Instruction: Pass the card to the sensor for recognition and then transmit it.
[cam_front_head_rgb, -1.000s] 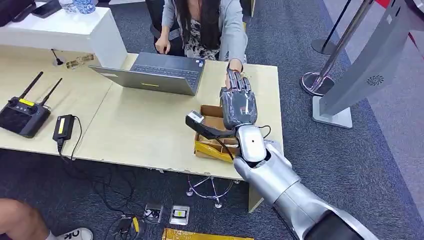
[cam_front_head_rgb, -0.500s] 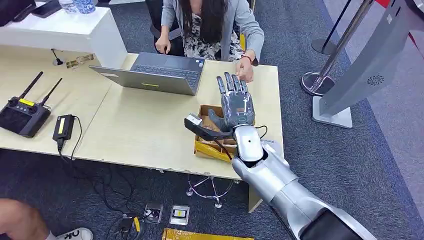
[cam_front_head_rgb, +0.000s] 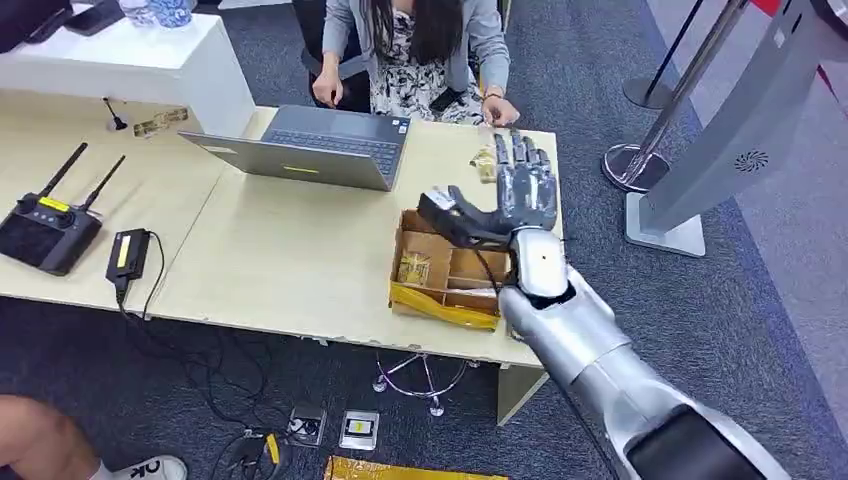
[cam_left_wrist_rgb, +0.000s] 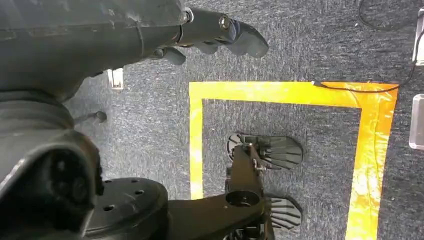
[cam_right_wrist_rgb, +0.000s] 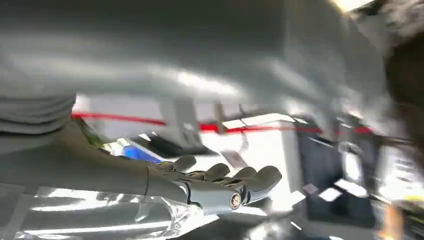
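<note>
So, right arm: reaching out over the table, forearm angled up and away from me, wrist above the near right corner of the box.
Right hand: flat and spread wide, back facing up. The fingers point at the far table edge and the thumb sticks out sideways over the box. Nothing in it.
Right wrist cam: pretty blurry, but the fingers lie stretched out side by side with nothing between them.
Left hand: hanging down by my side over the carpet. Fingers loosely stretched, holding nothing.
Card: I think it's the small tan thing lying flat on the table, just beside my right fingertips on their left, between them and the laptop.
Card direction: the long axis looks like it runs away from me, toward the person sitting at the far side. Too small to tell which end is which.
Person's hand: resting on the far table edge, near the card but not touching it.
</note>
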